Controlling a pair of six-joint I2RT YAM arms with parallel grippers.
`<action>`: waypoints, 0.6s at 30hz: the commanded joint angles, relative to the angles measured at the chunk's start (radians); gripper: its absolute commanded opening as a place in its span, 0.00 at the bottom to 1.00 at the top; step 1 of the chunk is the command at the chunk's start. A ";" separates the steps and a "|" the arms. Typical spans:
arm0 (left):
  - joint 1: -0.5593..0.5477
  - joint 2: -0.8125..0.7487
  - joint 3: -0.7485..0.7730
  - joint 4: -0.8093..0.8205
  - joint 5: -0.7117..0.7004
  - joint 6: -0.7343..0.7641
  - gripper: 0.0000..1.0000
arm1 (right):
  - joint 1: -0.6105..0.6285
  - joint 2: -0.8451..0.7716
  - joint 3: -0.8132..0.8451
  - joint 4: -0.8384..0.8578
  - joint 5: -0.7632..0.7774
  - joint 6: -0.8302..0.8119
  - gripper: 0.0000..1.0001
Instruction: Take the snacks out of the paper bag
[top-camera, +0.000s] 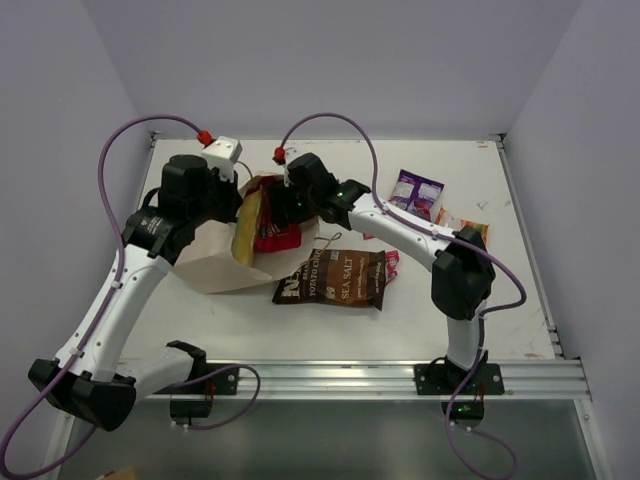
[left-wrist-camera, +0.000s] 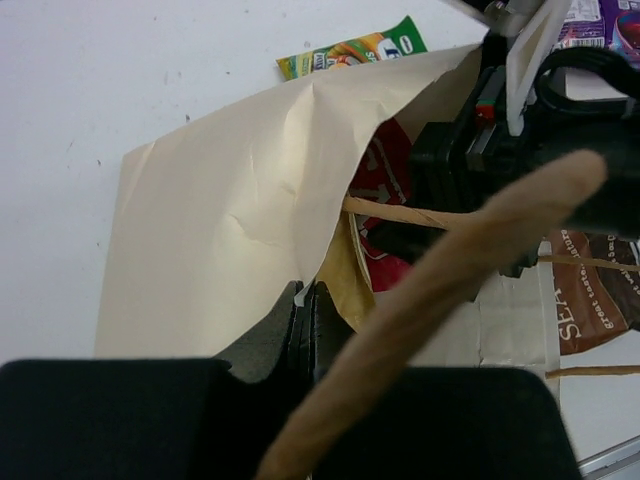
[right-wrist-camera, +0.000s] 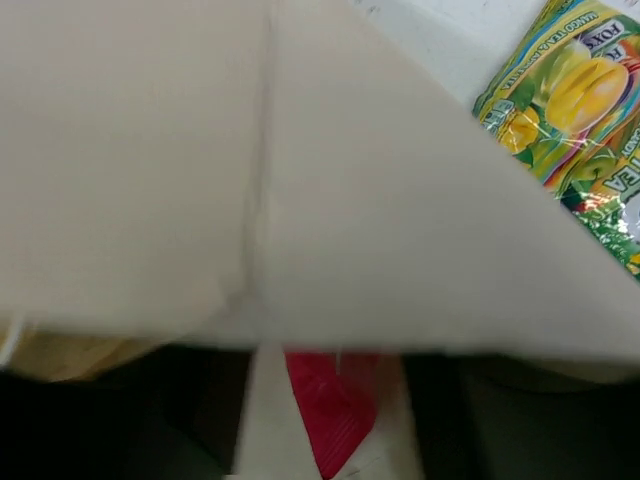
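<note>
partly, paper bag hides the right gripper — jaws partly seen.

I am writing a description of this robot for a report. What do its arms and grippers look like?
Both the left arm and right arm have white links with bulky black joints. A thin purple cable loops along each, ending in a red plug. The left gripper has dark fingers.

paper bag 1 | snack packets at least 7 | arms 2
</note>
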 joint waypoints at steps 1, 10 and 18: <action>0.008 -0.021 -0.003 0.043 0.005 -0.003 0.00 | 0.003 0.015 -0.017 0.061 -0.033 0.019 0.43; 0.008 -0.015 -0.026 0.043 -0.071 -0.004 0.00 | 0.003 -0.184 -0.081 0.150 -0.099 -0.010 0.00; 0.008 0.063 -0.019 0.020 -0.183 -0.044 0.00 | 0.003 -0.324 0.207 -0.097 -0.220 -0.038 0.00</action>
